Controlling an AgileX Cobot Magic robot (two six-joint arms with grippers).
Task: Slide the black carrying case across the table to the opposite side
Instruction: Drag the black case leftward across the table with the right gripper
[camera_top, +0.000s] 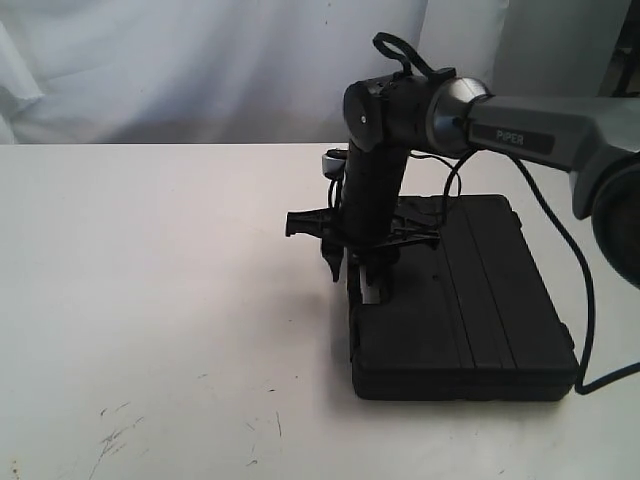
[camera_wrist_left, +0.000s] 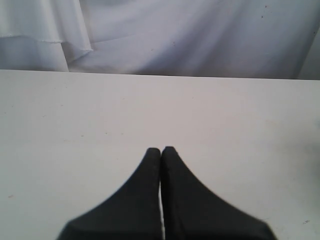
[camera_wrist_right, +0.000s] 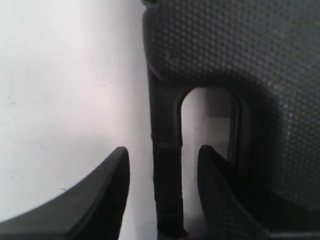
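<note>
Currently the step in hand is acquisition of the handle; the slide itself has not begun, as I judge from the black carrying case (camera_top: 470, 300) lying in the lower right of the exterior view, flat on the table (camera_top: 150, 300), with the wide bare stretch of tabletop lying toward the left of the frame. My right claw (camera_top: 350, 280) points down at the case's left edge. In the right wrist view its two fingers (camera_wrist_right: 100, 200) stand apart, one on each side of the handle bar (camera_wrist_right: 167, 190), with a gap showing on both sides: the claw is open and straddles the bar without gripping it. The pebbled case body (camera_wrist_right: 225, 50) fills the upper right of that view. My left claw (camera_wrist_left: 161, 150) is closed on nothing, tips pressed together, above bare table (it does not appear in the exterior view). The next move calls for closing the right fingers squarely on the bar, then drawing the case toward the left of the frame, kept low so that it slides and does not tip. Risk: an off-centre grip could let the case swivel about the handle.
</note>
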